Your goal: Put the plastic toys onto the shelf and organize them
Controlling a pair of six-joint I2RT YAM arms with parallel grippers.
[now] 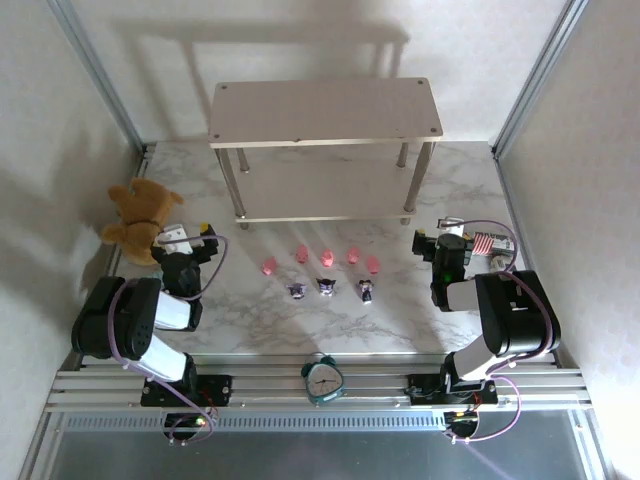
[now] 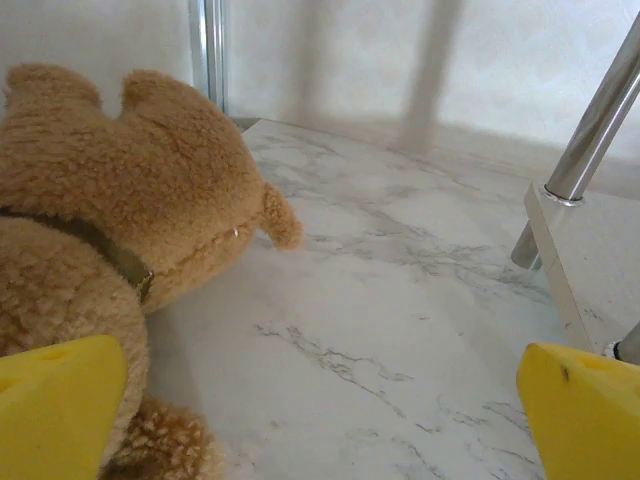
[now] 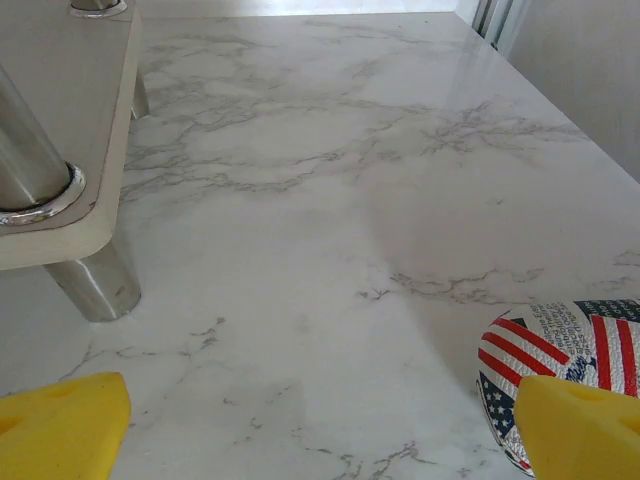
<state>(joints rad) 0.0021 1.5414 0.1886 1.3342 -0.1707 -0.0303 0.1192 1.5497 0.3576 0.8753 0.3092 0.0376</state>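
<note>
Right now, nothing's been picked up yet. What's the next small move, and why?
Probably swing the right tool left over the tiny pink plastic figure at the right end of its row. That tool is open and empty, this figure looks nearest to it, and it sits on the marble table in front of the two-tier beige shelf.

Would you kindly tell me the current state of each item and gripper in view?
pink pig figures: five on the table, before the shelf
dark figurines: three in a row on the table
shelf: upright, no toy visible on it
teddy bear: lying at the table's left
alarm clock: resting at the near edge, face visible
left gripper: open, empty
right gripper: open, empty
</note>
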